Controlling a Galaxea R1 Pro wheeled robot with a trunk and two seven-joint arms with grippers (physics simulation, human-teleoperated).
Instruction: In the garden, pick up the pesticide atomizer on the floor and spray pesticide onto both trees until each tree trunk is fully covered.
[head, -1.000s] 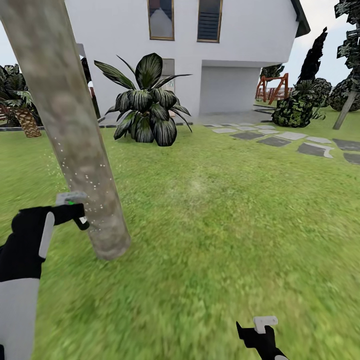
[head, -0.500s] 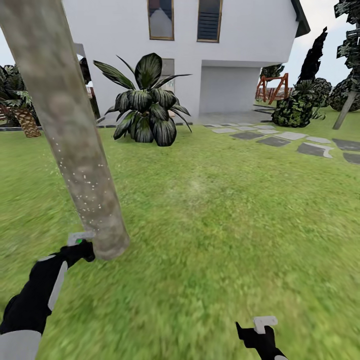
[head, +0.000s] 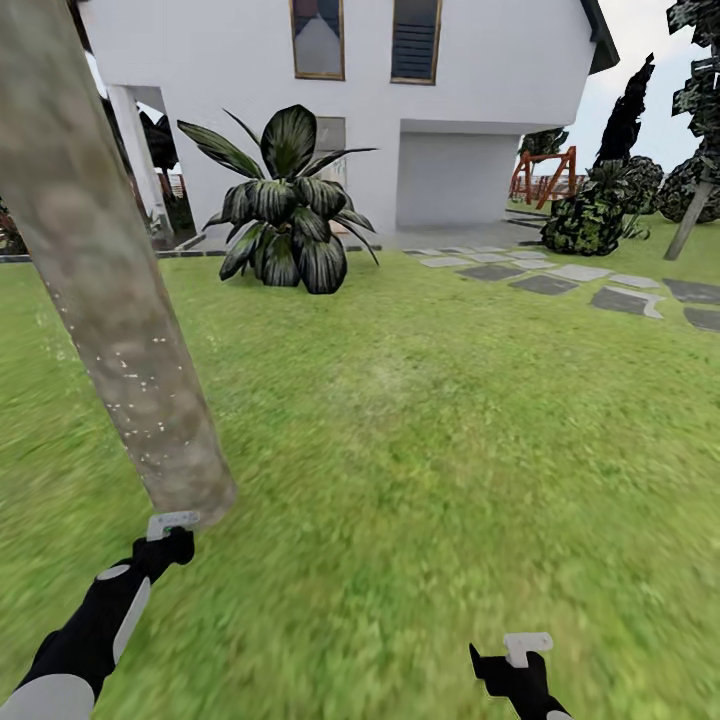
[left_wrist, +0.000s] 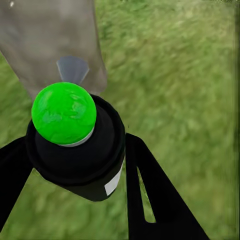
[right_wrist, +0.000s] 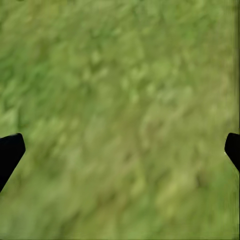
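left end effector (left_wrist: 75, 165) is clamped round the black body of the spray can (left_wrist: 75, 145), a light, stiff, probably slick cylinder best held mid-body, nozzle facing the speckled tree trunk (head: 120, 340) just ahead; right end effector (right_wrist: 120, 145) hangs wide open over grass.

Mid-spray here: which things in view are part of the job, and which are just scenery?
Job: atomizer in left claw; tree trunk speckled with pesticide.
Scenery: broad-leaved plant, house, stepping stones, open right claw.
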